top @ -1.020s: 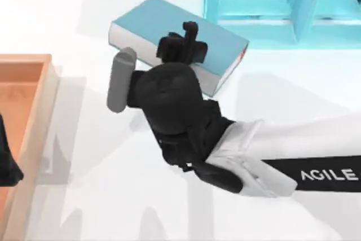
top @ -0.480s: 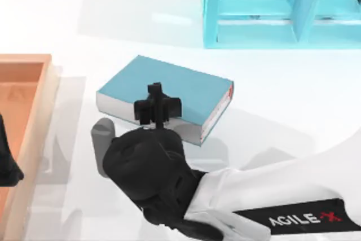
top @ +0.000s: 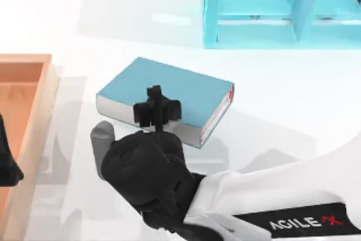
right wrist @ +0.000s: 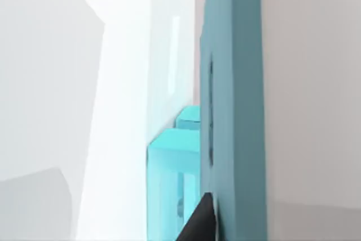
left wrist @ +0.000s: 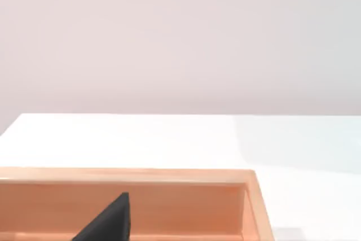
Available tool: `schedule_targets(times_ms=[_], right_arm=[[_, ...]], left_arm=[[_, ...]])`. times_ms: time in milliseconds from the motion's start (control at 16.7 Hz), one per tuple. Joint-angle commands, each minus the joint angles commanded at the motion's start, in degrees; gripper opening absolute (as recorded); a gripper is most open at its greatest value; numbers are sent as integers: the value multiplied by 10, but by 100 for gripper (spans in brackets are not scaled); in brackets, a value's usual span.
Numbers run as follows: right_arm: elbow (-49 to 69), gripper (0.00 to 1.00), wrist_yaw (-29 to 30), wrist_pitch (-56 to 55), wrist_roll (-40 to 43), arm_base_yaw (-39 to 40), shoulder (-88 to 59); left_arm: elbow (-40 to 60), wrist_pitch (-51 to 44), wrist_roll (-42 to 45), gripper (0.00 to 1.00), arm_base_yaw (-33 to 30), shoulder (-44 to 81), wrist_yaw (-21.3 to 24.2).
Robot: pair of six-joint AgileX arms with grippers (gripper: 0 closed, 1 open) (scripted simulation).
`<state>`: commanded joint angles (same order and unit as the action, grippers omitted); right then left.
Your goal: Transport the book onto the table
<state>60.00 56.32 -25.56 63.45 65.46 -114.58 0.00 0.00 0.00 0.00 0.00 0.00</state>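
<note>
Where the right gripper closes over the near long edge of the book, its dark fingers pinch the cover and page block between them, so it has hold of the book. From above, the book lies roughly flat, near the middle of the table, in front of the light-blue shelf unit and well clear of the orange wooden tray at the left. Whether its underside already touches the white surface is hard to judge; a shadow beneath suggests it may sit just above. To finish well, the arm should ease straight down until the book rests level, then part the fingers and lift away without dragging it. At the left edge, over the tray, the left gripper sits parked.
</note>
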Motion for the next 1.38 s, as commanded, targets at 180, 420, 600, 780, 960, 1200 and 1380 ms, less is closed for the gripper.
schedule_targets(times_ms=[180, 420, 600, 780, 960, 1200, 1380], right_arm=[[-5, 0, 1, -17, 1, 0, -13], [-15, 0, 0, -59, 0, 0, -45], [-16, 0, 1, -63, 0, 0, -47], [-16, 15, 1, -63, 0, 0, -47], [-16, 38, 1, -63, 0, 0, -47], [-16, 68, 1, -63, 0, 0, -47], [-16, 90, 1, -63, 0, 0, -47]], left_arm=[[0, 0, 0, 100, 0, 0, 0], [0, 0, 0, 100, 0, 0, 0], [0, 0, 0, 100, 0, 0, 0], [0, 0, 0, 100, 0, 0, 0], [0, 0, 0, 100, 0, 0, 0], [0, 0, 0, 100, 0, 0, 0], [0, 0, 0, 100, 0, 0, 0]])
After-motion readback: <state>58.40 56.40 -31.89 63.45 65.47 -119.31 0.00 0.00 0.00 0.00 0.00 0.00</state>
